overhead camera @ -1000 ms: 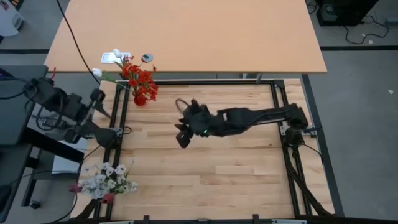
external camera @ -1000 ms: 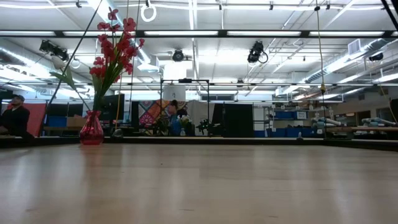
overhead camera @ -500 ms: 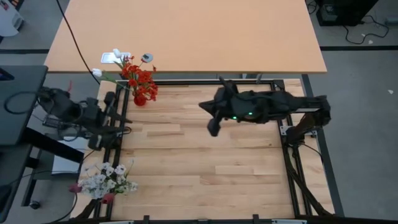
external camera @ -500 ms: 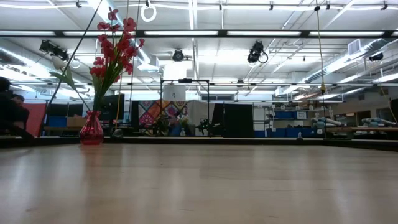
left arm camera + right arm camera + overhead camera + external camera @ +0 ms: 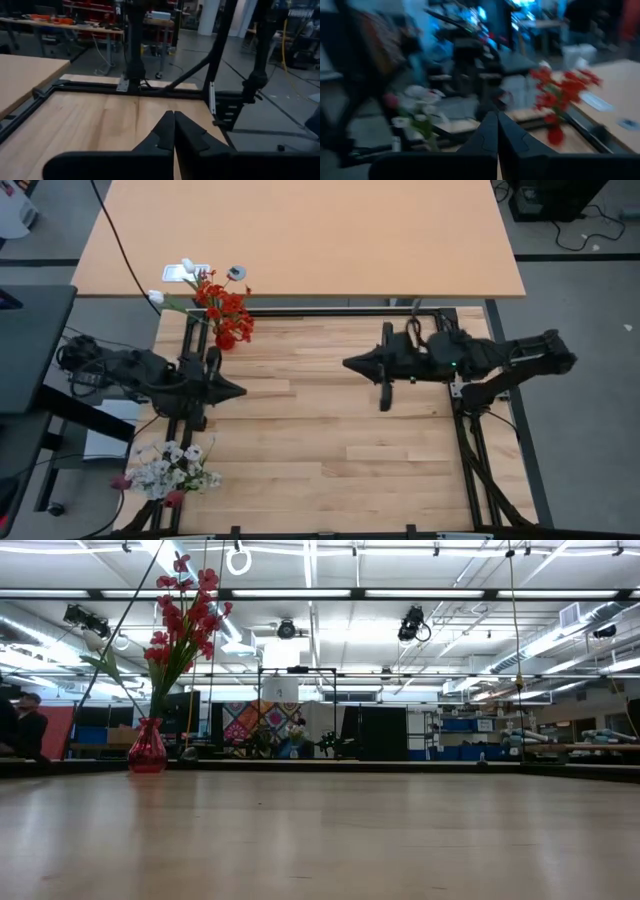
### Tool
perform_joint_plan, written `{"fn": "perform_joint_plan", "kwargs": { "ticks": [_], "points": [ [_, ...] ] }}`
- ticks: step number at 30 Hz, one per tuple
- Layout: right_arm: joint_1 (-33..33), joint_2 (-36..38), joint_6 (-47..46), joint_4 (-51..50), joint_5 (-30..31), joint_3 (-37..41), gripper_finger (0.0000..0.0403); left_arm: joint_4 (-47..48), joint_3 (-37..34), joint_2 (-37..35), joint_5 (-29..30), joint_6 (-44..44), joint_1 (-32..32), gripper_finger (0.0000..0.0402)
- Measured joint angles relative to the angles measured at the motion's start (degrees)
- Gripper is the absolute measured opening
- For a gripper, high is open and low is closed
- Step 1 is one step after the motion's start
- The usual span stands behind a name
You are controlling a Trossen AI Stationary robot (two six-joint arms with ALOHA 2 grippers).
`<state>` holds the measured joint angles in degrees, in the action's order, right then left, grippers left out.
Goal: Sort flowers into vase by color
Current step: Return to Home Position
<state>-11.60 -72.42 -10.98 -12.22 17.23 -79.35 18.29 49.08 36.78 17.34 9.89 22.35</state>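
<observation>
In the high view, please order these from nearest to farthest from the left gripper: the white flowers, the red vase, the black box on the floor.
From the left gripper:
1. red vase, at the table's left edge, close by.
2. white flowers, at the picture's lower left.
3. black box, at the picture's top right.

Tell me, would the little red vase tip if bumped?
Probably, yes: the red vase is small, while its red flowers rise far above it and lean to one side, so it looks top-heavy. Its see-through red body may be glass, so likely breakable. The left gripper and right gripper are away from it.
</observation>
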Motion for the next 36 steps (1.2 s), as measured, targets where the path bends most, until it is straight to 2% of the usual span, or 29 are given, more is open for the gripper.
{"fn": "perform_joint_plan", "kwargs": {
  "ticks": [4, 8, 14, 21, 25, 29, 32, 36],
  "points": [
    [-0.44, 6.48, 3.52, 15.33, -5.15, 15.15, 0.0002, -1.33, -2.87, -0.04, -2.04, -0.03, -4.03, 0.0004],
    [-0.81, 12.52, 3.62, 22.86, -3.53, 26.03, 0.0001, -1.17, -3.66, -0.18, -5.96, -0.04, -9.12, 0.0003],
    [0.24, 20.75, 2.21, 30.43, -3.40, 37.93, 0.0000, 2.73, -3.69, -1.84, -6.36, -1.10, -16.07, 0.0002],
    [1.63, 28.90, 0.02, 30.96, -4.77, 47.35, 0.0000, 1.35, -9.21, -4.66, -10.79, -0.50, -19.92, 0.0001],
    [0.72, 31.49, 0.02, 35.79, -4.97, 53.01, 0.0000, 0.08, -13.17, -9.82, -10.98, 0.43, -18.94, 0.0001],
    [0.27, 34.55, -0.39, 36.91, -4.91, 56.30, 0.0000, 0.29, -16.02, -16.17, -10.73, -3.62, -18.25, 0.0000],
    [1.96, 38.28, 0.36, 31.06, -4.94, 56.03, 0.0000, 0.54, -17.19, -21.31, -8.78, -7.95, -18.37, 0.0000],
    [4.58, 45.40, 0.48, 20.43, -6.65, 55.34, 0.0000, -0.04, -19.03, -28.65, -6.45, -9.03, -18.40, 0.0000]
  ]
}}
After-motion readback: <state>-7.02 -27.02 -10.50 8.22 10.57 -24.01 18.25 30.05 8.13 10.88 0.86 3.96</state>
